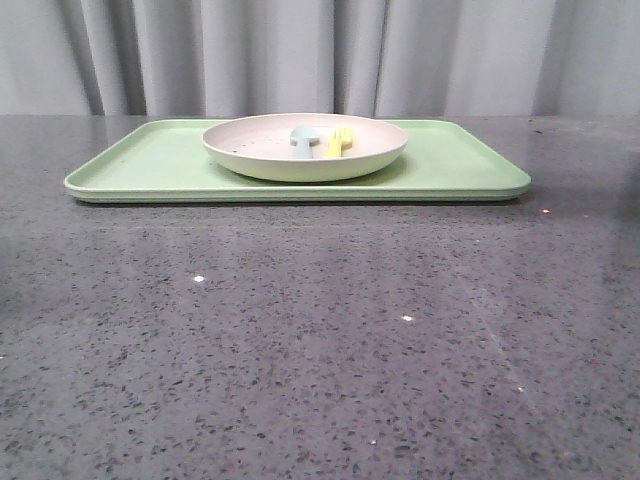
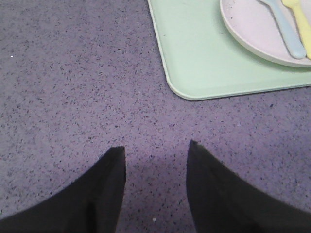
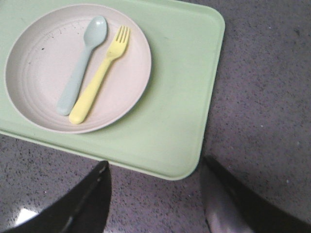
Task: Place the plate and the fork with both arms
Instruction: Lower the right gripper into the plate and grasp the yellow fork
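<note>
Plate (image 1: 305, 148): sitting on the green tray (image 1: 150, 165), about at the tray's middle in the front view.
Fork (image 3: 99, 75): lying inside the plate, just beside the blue spoon (image 3: 81, 65), both with handles pointing the same way.
Tray: resting flat on the dark speckled table (image 1: 320, 350), toward the far side near the curtain (image 1: 320, 55).
Front view: showing the tray, plate and utensil tips side-on; neither arm is appearing in it.
Right wrist view: looking down into the whole plate, showing the full length of fork and spoon, which the front view is mostly hiding behind the rim.
Left wrist view: catching only a tray corner, part of the plate and the two handle ends.
Left gripper (image 2: 155, 160): hanging over bare table near the tray corner, fingers (image 2: 104, 194) spread apart and gripping nothing.
Right gripper (image 3: 154, 187): hovering near the tray's edge, fingers (image 3: 87, 201) parted and empty.
</note>
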### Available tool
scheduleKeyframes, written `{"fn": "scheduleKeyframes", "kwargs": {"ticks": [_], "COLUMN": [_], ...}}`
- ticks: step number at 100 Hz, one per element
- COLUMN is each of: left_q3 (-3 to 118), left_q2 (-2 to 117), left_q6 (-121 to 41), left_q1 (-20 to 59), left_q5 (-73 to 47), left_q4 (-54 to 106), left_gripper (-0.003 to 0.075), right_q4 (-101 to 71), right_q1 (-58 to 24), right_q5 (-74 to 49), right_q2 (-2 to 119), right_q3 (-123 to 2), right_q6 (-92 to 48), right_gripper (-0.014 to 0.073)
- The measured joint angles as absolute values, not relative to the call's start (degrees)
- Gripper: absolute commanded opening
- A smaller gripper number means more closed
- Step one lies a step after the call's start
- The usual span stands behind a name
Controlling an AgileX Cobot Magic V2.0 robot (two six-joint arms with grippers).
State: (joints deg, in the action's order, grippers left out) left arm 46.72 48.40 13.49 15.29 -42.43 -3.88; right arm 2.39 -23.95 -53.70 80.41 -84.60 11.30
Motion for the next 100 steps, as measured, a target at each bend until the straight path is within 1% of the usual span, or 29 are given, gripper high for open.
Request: {"fn": "scheduleKeyframes", "kwargs": {"ticks": [26, 64, 83, 100], "left_q3": [41.5, 40.6, 40.6, 40.6], "left_q2": [40.4, 39.6, 39.6, 39.6], "left_q6": [13.5, 13.5, 13.5, 13.5], "left_q1": [15.3, 15.3, 15.3, 15.3], "left_q5": [-42.4, -42.7, -42.7, -42.7], "left_q4": [-3.9, -3.4, -2.8, -2.8], "left_gripper": [0.0300, 0.0300, 0.0300, 0.0300], "right_q4": [1.9, -1.0, -2.2, -2.7], "right_q1": [-26.8, -27.9, -27.9, -27.9], "right_q5": [-58.9, -66.3, -68.6, -69.3], "right_q2": [93.0, 111.2, 118.6, 122.4], "right_q3": [-99.1, -118.7, -124.8, -126.0], "right_q6": [11.3, 12.2, 15.7, 19.9], "right_gripper": [0.0424, 0.0424, 0.0424, 0.0424]}}
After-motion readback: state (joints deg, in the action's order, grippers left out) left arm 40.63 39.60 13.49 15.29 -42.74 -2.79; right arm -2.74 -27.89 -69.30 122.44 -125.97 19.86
